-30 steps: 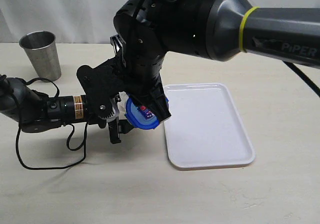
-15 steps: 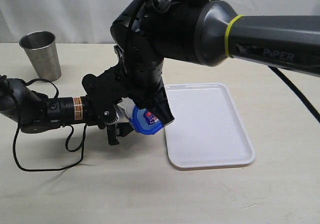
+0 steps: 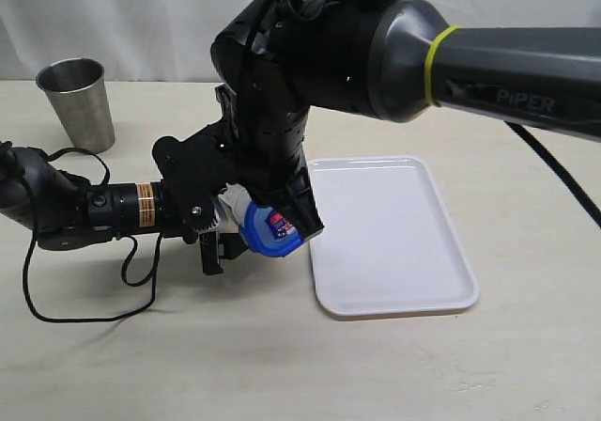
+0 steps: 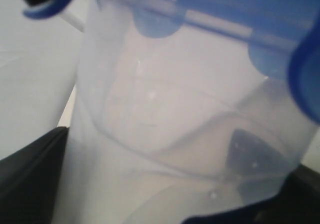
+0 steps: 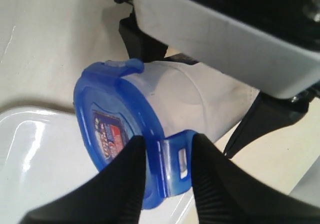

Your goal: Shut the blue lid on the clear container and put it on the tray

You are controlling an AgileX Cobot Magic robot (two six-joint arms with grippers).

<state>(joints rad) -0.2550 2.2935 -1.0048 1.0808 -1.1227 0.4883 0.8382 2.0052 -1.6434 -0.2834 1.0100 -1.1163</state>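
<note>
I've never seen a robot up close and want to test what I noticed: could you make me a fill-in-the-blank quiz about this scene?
The left gripper holds the clear container lying on its ____. The right gripper pinches one ____ of the blue lid. The tray beside them is coloured ____.
Missing words: side; flap; white.

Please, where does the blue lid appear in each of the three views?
Exterior view: blue lid near the middle, just left of the tray.
Left wrist view: lid, blurred, capping the clear container.
Right wrist view: lid face-on, one flap between the fingers of the right gripper.
Shared landmark: the clear container under it.
</note>
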